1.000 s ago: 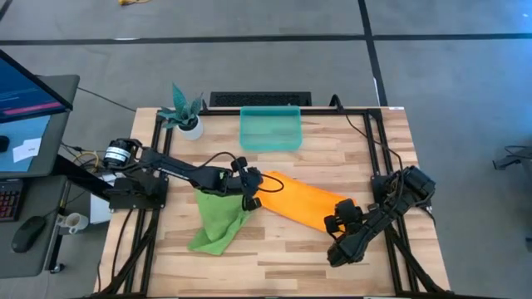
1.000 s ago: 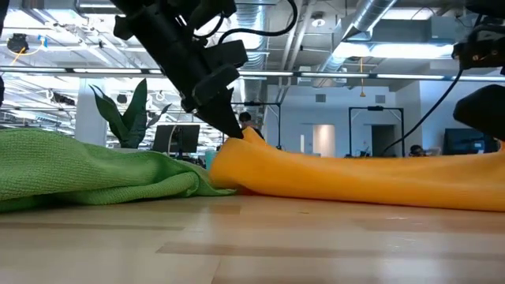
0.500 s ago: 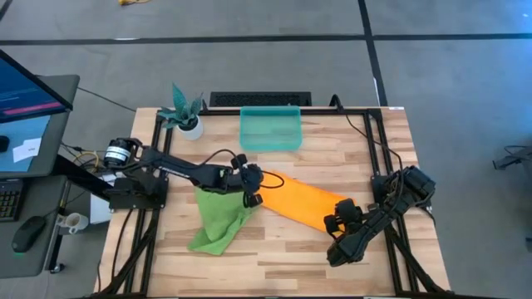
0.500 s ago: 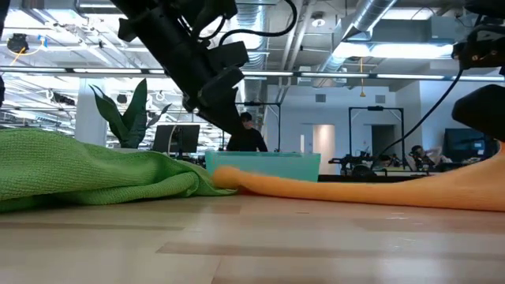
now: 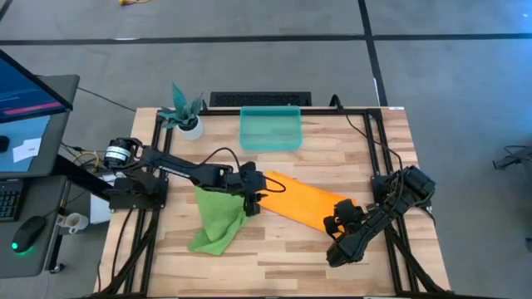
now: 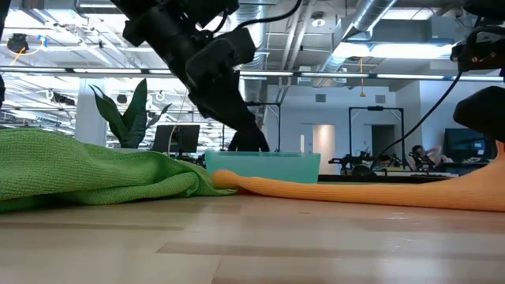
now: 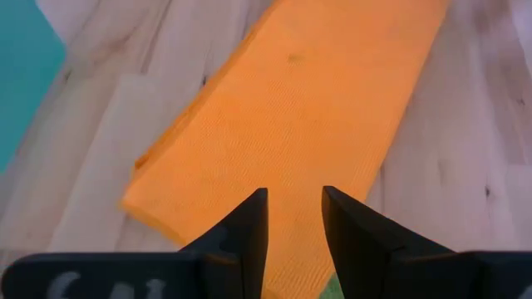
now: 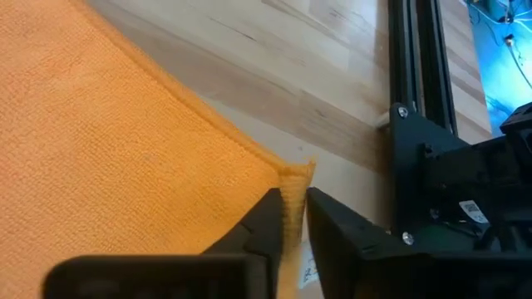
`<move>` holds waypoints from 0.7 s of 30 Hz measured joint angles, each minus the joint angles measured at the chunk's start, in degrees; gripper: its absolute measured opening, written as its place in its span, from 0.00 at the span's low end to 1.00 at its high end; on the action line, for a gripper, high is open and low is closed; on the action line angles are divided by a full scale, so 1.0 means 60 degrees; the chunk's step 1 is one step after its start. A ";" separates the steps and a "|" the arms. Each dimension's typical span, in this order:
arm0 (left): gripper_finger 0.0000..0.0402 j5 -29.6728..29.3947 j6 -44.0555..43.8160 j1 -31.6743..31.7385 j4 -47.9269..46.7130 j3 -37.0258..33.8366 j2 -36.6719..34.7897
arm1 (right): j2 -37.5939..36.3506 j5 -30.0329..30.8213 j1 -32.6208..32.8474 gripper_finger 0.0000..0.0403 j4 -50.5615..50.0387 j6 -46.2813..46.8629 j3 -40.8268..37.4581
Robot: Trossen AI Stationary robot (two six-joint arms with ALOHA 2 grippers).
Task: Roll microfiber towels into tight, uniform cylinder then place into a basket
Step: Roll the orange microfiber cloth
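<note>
**Orange towel dropped flat at the left end**

Your left gripper has let go: the orange-yellow towel, lifted a second ago, now lies flat on the worktop, its end meeting the lime green towel. Left jaws stand apart above it. Your right gripper has its jaws narrowly apart around the towel's far corner. The teal basket sits behind.

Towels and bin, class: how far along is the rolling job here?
Done: nothing; the teal bin holds no towel. In hand: the orange towel lies flat, left gripper open over one end, right gripper around the other corner. Left: rolling both, including the crumpled green towel, then binning.
</note>
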 joint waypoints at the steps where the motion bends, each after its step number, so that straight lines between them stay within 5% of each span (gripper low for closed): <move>1: 0.26 0.0002 0.0056 -0.0026 0.0057 0.0000 0.0000 | 0.0000 0.0000 0.0000 0.24 -0.0037 0.0000 0.0000; 9: 0.26 0.0000 0.0276 -0.0151 0.0800 0.0000 0.0000 | -0.0315 0.0157 0.0018 0.37 -0.0558 -0.0648 0.0291; 21: 0.26 0.0011 0.0756 -0.0155 0.1066 0.0000 0.0000 | -0.2533 0.2349 -0.0040 0.30 -0.0626 -0.1498 0.0350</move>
